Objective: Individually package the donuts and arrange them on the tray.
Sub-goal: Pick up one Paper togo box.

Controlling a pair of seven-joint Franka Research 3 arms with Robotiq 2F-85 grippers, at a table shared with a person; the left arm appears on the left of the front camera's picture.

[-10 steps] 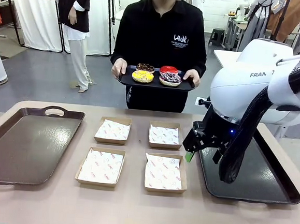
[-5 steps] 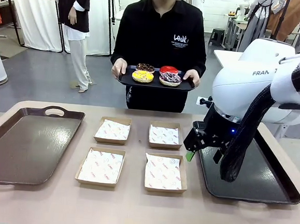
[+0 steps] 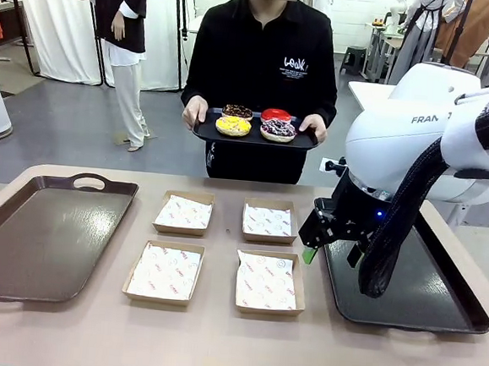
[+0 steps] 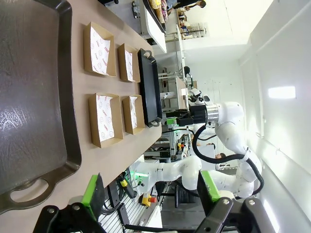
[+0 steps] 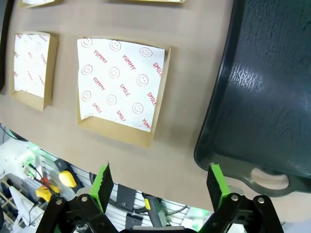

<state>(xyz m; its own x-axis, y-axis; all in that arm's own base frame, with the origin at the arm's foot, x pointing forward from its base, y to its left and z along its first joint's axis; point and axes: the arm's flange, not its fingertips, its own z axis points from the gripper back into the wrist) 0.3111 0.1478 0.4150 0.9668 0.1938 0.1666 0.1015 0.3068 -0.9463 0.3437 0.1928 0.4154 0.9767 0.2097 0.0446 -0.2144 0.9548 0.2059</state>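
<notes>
Just beside the dark tray (image 5: 272, 97), the paper liner (image 5: 121, 82) in a cardboard box (image 5: 116, 132) bears red print, "YUMMY" and "SMILE" repeated among smiley faces; above that tray, the right arm's white shell (image 3: 417, 137) reads "FRAN", the rest hidden; beyond the tray, the person's black top (image 3: 253, 73) carries white chest print, seemingly "Leak!"; a smaller line beneath is too small to read.
</notes>
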